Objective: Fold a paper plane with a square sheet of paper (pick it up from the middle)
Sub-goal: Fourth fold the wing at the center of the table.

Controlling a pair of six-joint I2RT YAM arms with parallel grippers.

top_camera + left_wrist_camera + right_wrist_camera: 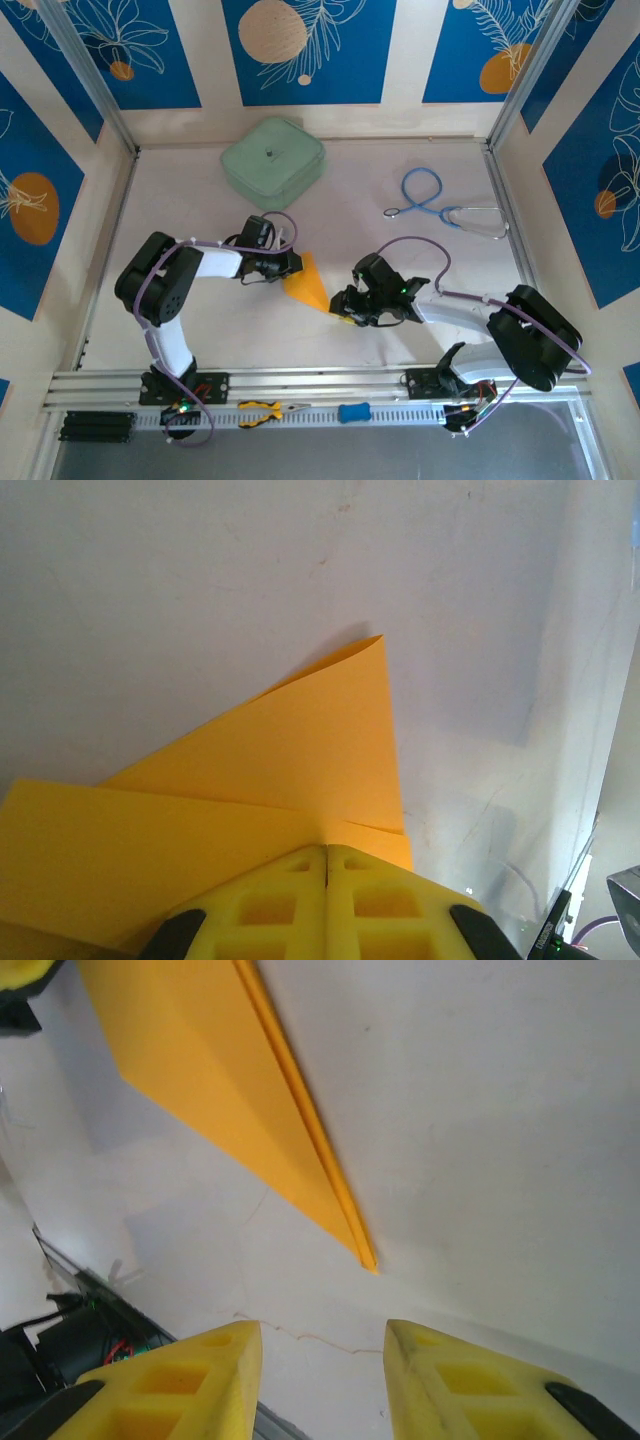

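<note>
The square sheet of paper now lies folded as an orange-yellow paper plane, a slim pointed dart in the middle of the white table. My left gripper is shut on its wide back end. In the left wrist view the yellow fingertips meet over the folded layers of the plane. My right gripper stands open just short of the pointed nose. In the right wrist view the plane tapers to a tip above the gap between the fingers, which hold nothing.
A mint-green rounded case sits at the back of the table. A blue looped cord lies at the back right. Yellow-handled pliers and a small blue object rest on the front rail.
</note>
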